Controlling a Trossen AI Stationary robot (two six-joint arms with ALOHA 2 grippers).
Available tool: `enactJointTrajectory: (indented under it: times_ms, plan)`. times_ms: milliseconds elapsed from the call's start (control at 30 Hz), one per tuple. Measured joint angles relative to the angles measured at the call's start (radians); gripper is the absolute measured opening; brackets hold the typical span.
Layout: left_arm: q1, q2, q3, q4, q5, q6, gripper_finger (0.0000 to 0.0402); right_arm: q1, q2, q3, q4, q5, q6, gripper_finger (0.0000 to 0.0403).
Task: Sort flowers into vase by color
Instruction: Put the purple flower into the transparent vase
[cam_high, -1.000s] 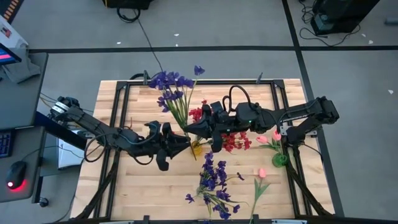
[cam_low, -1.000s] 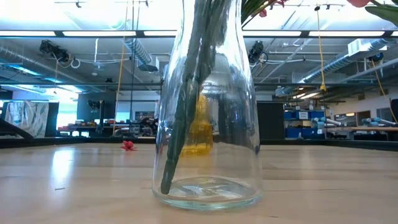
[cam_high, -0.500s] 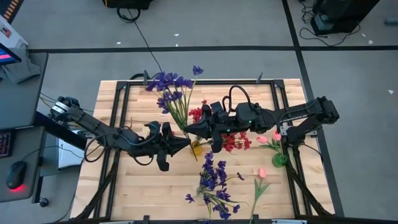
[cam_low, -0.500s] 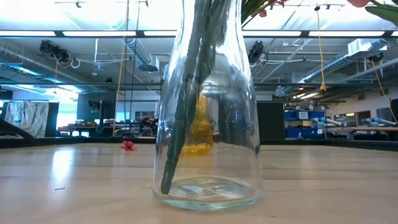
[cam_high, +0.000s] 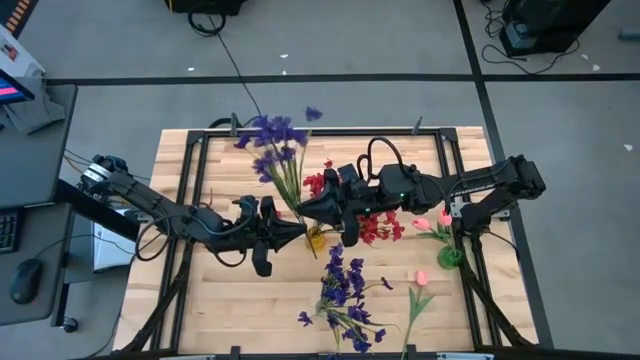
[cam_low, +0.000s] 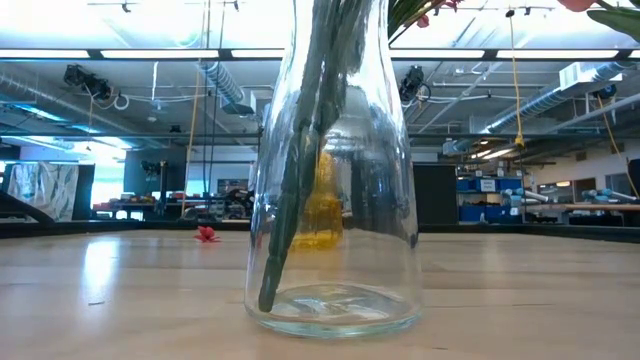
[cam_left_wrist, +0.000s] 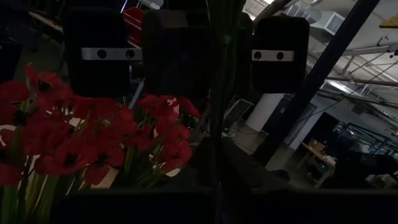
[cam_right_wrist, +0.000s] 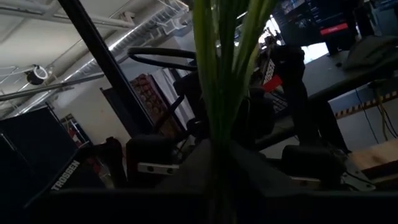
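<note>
1. Purple sprigs (cam_high: 278, 150): thin green stems, clustered blooms, held in the air above the table.
2. Left gripper (cam_high: 298, 230) & right gripper (cam_high: 306, 208) meet at the stems; left jaws pinching them, right jaws opening.
3. Red blooms (cam_high: 378, 228) just beside; clear glass vase (cam_low: 332, 180) blocks low view.

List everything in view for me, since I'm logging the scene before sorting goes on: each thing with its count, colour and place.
Purple flowers, held bunch: one bunch, dark purple, table's far middle, stems running down between both grippers.
Purple flowers, loose: one pile, dark purple, near middle of table.
Red flowers: one cluster, red, just right of centre.
Pink flowers: about three buds, pink, right side.
Yellow vase: one, yellow, centre.
Glass vase: one, clear, green stems inside, close in the low view.
Table: one, light wood.
Left gripper: at centre.
Right gripper: at centre.
</note>
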Motion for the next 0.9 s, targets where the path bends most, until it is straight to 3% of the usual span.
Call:
enactJointTrajectory:
  times_ms: [200, 333, 533, 900]
  plan:
    - [0.000, 0.000, 0.000, -0.001, 0.000, 0.001, 0.0007, -0.016, -0.003, 0.000, -0.002, -0.067, 0.002, 0.0137]
    - [0.000, 0.000, 0.000, 0.000, 0.008, 0.003, 0.0006, -0.028, -0.023, 0.000, -0.004, -0.118, 0.024, 0.0170]
    - [-0.010, 0.000, 0.000, -0.001, 0.015, 0.048, 0.0006, -0.044, -0.088, 0.000, -0.031, -0.140, -0.014, 0.0177]
    - [-0.061, -0.004, 0.000, -0.042, 0.002, 0.100, 0.0006, -0.074, -0.233, 0.001, -0.307, -0.123, -0.056, 0.0177]
